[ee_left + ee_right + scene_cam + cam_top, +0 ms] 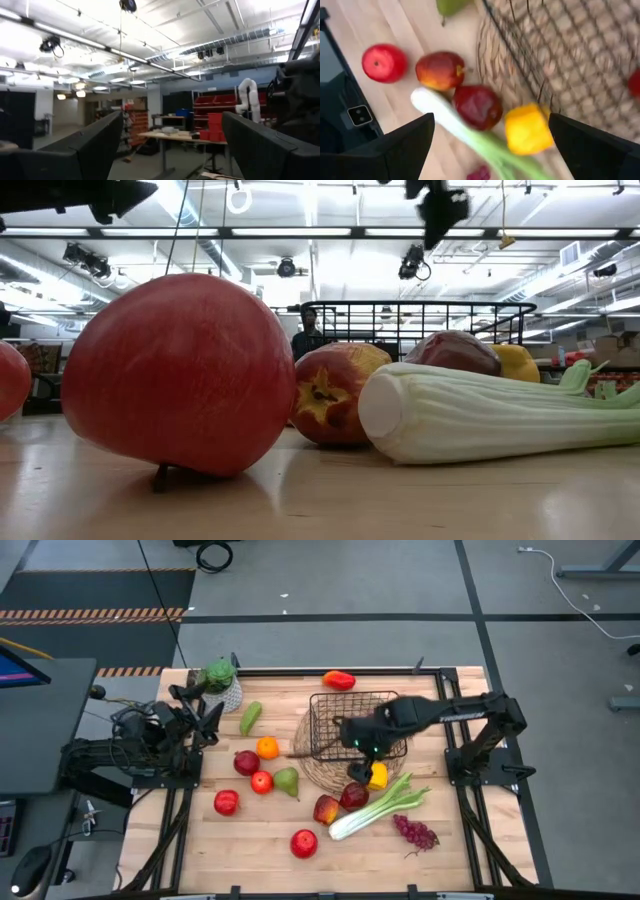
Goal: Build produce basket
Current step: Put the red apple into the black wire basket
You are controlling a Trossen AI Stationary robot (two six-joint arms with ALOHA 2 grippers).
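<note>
The black wire basket stands on a round woven mat at the table's middle, also seen in the right wrist view. Produce lies around it: a yellow pepper, a dark red apple, celery, grapes, an orange, a green pear, red apples and a red pepper. My right gripper hangs open above the yellow pepper at the mat's near right edge, pointing down and touching nothing. My left gripper is open at the table's left, raised and pointing up into the room.
A potted green plant stands at the far left corner. A red apple lies close to the low camera, with another apple and the celery's cut end behind it. Bare wood shows at the near left.
</note>
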